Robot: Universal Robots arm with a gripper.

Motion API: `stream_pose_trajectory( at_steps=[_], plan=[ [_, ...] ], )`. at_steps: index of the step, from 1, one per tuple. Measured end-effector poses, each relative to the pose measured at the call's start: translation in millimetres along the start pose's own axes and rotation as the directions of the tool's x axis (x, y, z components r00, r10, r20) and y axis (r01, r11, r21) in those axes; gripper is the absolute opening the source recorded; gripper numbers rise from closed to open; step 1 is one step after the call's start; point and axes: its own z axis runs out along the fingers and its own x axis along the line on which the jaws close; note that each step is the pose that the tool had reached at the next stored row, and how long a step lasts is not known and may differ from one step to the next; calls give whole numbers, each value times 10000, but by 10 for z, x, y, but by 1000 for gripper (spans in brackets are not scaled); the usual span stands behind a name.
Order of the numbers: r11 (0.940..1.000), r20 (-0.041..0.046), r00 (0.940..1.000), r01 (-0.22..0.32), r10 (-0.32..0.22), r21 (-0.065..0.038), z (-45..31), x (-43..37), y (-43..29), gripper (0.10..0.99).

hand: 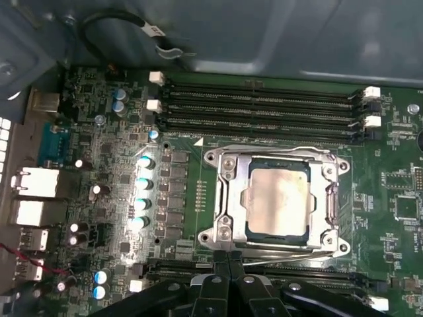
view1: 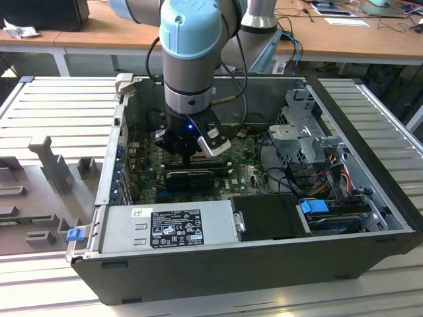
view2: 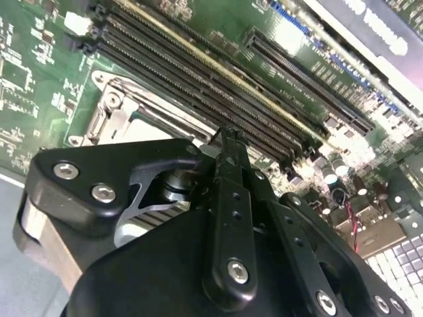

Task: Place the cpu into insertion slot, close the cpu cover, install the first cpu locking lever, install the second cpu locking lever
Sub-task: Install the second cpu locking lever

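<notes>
The cpu (hand: 276, 201) sits in the insertion slot (hand: 276, 246), the cpu cover (hand: 232, 201) lying flat over it. The end effector (hand: 229, 259), fingertips together and empty, sits at the socket's edge. Any lever push should probably be slow and level.

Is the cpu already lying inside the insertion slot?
Yes, in the first wrist view the cpu lies flat inside the insertion slot, under the cpu cover.

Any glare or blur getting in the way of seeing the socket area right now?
First wrist view: the cpu top throws a pale sheen, the cpu cover stays readable. Second wrist view: the gripper body looms soft and dark, with washed-out highlights beyond. Exterior view: even light.
</notes>
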Motion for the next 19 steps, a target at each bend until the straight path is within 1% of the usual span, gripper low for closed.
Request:
stream_pose_trajectory(
  at_steps=[1,2,5,8,11,13,14,15,16,18,19],
  plan=[
    [9999,9,10000,4,-4,-120,1,15,-10,106],
    [9998,14,10000,4,-4,-201,3,27,-18,106],
    [9993,26,10000,5,-5,-374,23,60,-40,106],
    [9989,31,10000,13,-11,-463,53,67,-45,106],
    [9983,40,10000,13,-11,-589,95,97,-50,106],
    [9980,39,10000,18,-15,-630,111,101,-53,106],
    [9977,43,10000,20,-17,-670,120,103,-55,106],
    [9970,54,10000,24,-20,-779,141,107,-57,106],
    [9967,54,10000,27,-23,-816,149,110,-58,106],
    [9962,57,10000,30,-25,-870,155,124,-58,106],
    [9961,60,10000,32,-27,-877,140,124,-56,106]
  ],
)
